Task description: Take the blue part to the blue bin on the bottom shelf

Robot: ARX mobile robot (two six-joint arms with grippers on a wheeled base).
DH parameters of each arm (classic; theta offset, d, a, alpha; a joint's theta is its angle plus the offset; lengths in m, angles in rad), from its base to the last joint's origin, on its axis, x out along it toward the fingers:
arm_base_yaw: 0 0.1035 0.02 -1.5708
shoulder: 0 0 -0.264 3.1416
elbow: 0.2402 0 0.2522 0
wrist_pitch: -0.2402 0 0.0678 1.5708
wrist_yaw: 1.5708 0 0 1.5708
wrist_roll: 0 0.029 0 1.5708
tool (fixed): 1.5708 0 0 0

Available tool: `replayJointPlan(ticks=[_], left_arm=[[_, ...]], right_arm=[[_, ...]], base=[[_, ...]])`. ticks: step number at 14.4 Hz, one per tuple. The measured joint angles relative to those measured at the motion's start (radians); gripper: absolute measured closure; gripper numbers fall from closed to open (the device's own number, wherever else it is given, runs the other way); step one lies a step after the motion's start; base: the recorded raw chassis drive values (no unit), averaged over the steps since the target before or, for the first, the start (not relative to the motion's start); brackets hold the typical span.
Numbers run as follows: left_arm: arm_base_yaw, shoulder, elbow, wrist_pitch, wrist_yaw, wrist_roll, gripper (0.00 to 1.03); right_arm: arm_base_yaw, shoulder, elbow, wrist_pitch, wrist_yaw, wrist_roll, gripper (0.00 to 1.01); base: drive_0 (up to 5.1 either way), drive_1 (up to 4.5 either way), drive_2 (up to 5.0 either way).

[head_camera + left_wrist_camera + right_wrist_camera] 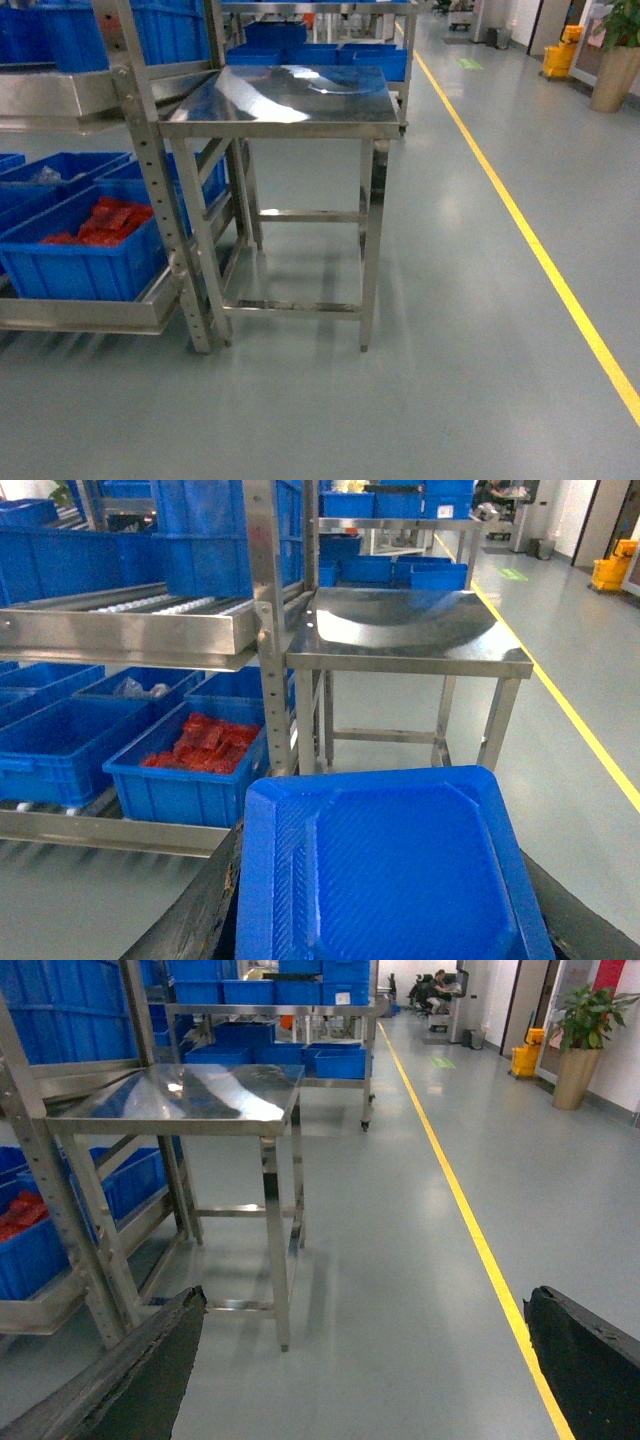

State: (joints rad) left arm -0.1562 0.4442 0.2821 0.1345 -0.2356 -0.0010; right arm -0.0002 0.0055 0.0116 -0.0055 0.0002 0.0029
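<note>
We carry the blue part (pixel 390 870) clamped in our left gripper (pixel 385 920), away from the bottom shelf (pixel 100 830). Our right gripper (pixel 360 1360) is spread wide, empty. We should approach slowly toward a blue bin (pixel 60 745).

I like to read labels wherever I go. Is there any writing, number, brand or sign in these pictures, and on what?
None can be read.
Green floor marking: too small and blurred to tell whether it bears words.
Yellow mop bucket: too far off to read any print.
Blue bins: some far ones bear small white labels, too small to read.
Steel table and blue part: no label shows.
</note>
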Motion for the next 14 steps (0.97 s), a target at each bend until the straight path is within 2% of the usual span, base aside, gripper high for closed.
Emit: replayJointPlan(ticks=[14], left_arm=[[0.0,-0.001,0.0,0.0,0.0,0.0,0.59]], right_arm=[[0.0,0.0,0.0,0.0,0.0,0.0,0.03]], base=[[0.0,4.05,-4.1]])
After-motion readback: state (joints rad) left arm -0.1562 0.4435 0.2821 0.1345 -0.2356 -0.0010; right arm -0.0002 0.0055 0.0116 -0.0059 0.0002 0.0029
